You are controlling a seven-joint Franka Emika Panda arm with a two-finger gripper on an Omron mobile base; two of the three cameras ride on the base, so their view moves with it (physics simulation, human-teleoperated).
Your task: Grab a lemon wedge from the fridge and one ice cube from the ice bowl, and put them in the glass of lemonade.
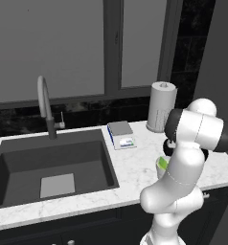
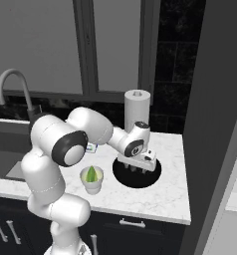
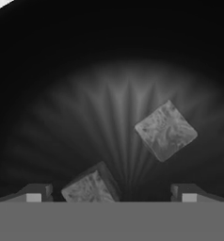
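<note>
The gripper (image 2: 137, 168) hangs low over the ice bowl (image 2: 153, 178), jaws spread wide and holding nothing — placed to straddle a cube. In the hand view one ice cube (image 3: 91, 187) sits between the fingertips (image 3: 35, 193) at 6 o'clock; another cube (image 3: 165, 130) lies toward 2 o'clock. The glass of lemonade (image 2: 92, 180), at the bowl's 9 o'clock, already holds the lemon wedge (image 2: 91, 173) — only ice seems left.
</note>
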